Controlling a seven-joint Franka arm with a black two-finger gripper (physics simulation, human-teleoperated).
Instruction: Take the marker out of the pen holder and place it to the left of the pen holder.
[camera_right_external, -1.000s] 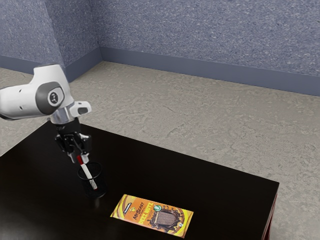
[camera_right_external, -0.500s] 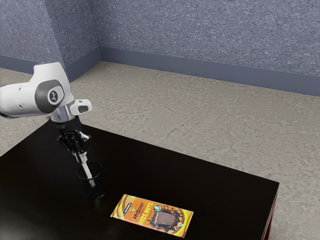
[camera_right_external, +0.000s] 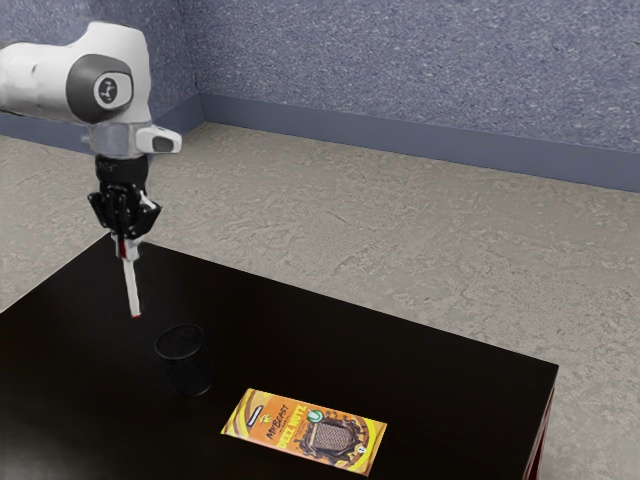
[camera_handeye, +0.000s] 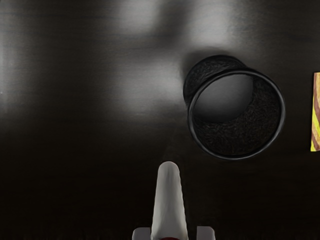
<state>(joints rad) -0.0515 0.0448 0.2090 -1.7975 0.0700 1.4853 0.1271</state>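
Marker (camera_right_external: 131, 290) clenched between jaws above bench (camera_right_external: 400, 350); pen holder (camera_right_external: 188, 370) upright, off to one side, wrapped bar (camera_right_external: 305, 430) beyond.

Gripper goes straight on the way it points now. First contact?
The gripper points down, holding the marker, so the marker's lower end would likely meet the tabletop first. The pen holder looks just off that line, though depth is hard to judge.

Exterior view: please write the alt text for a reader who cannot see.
A robot gripper holds a white marker nearly upright above a dark table, clear of a black pen holder. An orange-and-yellow packet lies near the holder.
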